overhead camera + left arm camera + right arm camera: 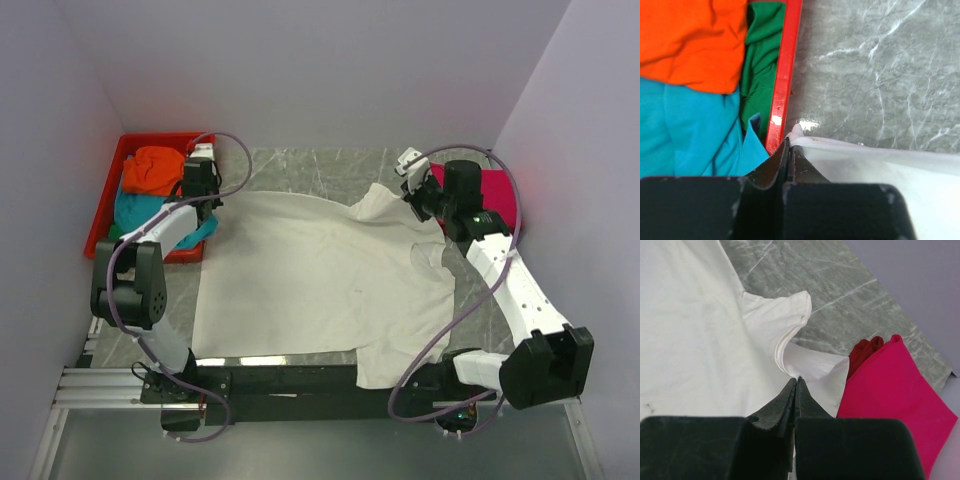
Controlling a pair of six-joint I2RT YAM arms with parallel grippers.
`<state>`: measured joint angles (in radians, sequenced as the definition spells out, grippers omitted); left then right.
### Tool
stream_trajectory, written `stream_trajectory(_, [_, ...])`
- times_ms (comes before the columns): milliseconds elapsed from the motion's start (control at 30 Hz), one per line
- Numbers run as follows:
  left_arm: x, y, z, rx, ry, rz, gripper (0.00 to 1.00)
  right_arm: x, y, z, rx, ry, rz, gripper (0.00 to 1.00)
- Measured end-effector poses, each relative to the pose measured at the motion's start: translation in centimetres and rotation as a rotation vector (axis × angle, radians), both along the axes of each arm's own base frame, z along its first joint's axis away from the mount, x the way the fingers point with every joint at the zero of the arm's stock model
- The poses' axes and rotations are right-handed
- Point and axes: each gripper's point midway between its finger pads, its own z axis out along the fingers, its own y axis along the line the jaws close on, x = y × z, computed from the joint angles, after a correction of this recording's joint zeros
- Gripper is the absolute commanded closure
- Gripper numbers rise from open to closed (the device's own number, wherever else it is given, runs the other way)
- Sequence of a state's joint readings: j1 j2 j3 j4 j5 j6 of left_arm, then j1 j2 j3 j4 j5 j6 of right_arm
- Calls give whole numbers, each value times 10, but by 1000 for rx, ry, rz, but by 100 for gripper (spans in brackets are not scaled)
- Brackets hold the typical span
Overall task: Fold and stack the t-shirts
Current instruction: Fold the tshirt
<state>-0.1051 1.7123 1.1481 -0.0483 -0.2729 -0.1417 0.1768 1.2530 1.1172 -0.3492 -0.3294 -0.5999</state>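
Note:
The large cream-white t-shirt lies spread across the table, its near-right part hanging over the front. My left gripper is shut on its far-left corner, right beside the tray's rim. My right gripper is shut on the shirt's far-right part next to a sleeve, and the cloth there is bunched and lifted well up. A magenta-pink shirt with a dark red one under it lies at the far right. Orange and teal shirts lie in the tray.
A red plastic tray stands at the far left against the wall, holding the orange, teal and a green cloth. Its rim touches my left fingers. Grey marble tabletop shows behind the white shirt. Walls close in on three sides.

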Motion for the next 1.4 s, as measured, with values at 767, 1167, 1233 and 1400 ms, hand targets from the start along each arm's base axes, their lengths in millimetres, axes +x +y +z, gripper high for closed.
stream_trajectory(767, [-16, 7, -6, 29, 24, 20, 100, -39, -15, -22, -33, -26, -23, 100])
stream_trajectory(1167, [-28, -6, -1, 60, 29, -21, 100, -35, -32, -14, -38, -58, -83, 100])
stream_trajectory(1233, [-29, -8, -2, 66, 36, -29, 100, -36, -32, -12, -36, -64, -81, 100])
stream_trajectory(1400, [-33, -9, -7, 88, 61, -32, 100, -39, -32, -11, -32, -74, -78, 100])
